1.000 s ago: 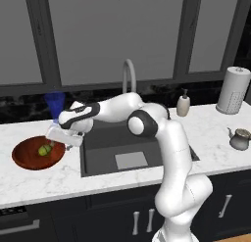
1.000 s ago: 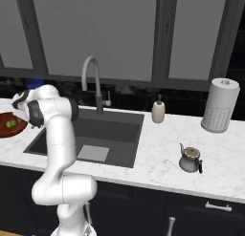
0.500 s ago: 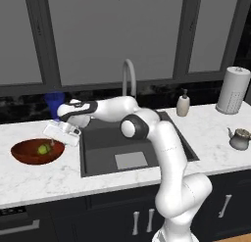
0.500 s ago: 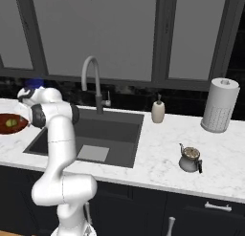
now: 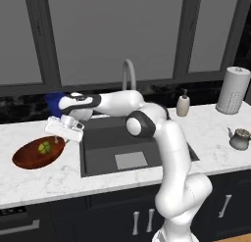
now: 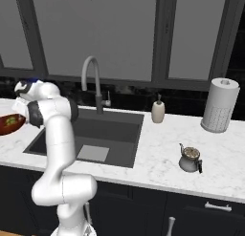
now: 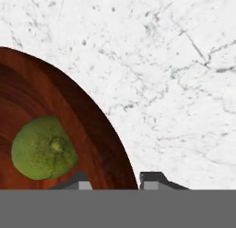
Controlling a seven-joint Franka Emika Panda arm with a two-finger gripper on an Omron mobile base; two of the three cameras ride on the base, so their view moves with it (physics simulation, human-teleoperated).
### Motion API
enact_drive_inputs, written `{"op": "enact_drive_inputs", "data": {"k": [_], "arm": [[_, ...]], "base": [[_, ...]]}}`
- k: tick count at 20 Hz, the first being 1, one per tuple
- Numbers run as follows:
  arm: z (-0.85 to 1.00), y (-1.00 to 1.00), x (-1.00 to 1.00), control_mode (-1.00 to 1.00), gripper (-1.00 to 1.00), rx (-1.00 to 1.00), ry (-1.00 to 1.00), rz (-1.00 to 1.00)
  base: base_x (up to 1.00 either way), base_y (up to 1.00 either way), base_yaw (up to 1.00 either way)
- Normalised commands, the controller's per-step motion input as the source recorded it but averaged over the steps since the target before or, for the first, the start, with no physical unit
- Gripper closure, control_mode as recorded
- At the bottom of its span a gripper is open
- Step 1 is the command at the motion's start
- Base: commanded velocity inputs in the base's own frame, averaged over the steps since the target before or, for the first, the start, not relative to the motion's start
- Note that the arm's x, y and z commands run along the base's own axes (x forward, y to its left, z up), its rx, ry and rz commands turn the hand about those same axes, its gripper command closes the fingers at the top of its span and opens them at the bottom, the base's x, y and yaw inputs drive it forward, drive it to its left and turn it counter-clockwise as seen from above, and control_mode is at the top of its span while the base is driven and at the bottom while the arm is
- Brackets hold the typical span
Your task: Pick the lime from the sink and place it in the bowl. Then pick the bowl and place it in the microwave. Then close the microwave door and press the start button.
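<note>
- On the marble counter [image 5: 29, 180] left of the sink [image 5: 132, 148], we see the bowl [image 5: 34, 155] holding the lime [image 5: 44, 147].
- At its rim our gripper [image 7: 110, 178] hovers; we cannot tell whether its jaws pinch it.

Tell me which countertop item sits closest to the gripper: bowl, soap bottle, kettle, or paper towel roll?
The bowl, left of the sink, right by the gripper. The soap bottle, kettle and paper towel roll all stand right of the sink.

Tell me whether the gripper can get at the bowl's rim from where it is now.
Probably yes. The gripper sits right at the near rim of the bowl, jaws either side of it. The lime lies further inside, clear of the rim, and bare counter flanks the outside.
</note>
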Motion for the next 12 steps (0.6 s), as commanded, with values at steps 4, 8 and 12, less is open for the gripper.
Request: {"op": "enact_drive_inputs", "data": {"k": [4,8,12], "arm": [[0.96,-0.52,-0.54,-1.00,1.00,0.00,-0.03,0.00],[0.94,-0.51,-0.58,-1.00,1.00,-0.04,-0.05,0.00],[0.63,-0.51,-0.52,-1.00,1.00,-0.08,-0.01,0.00]], "base": [[0.00,0.00,0.00],[0.00,0.00,0.00],[0.00,0.00,0.00]]}}
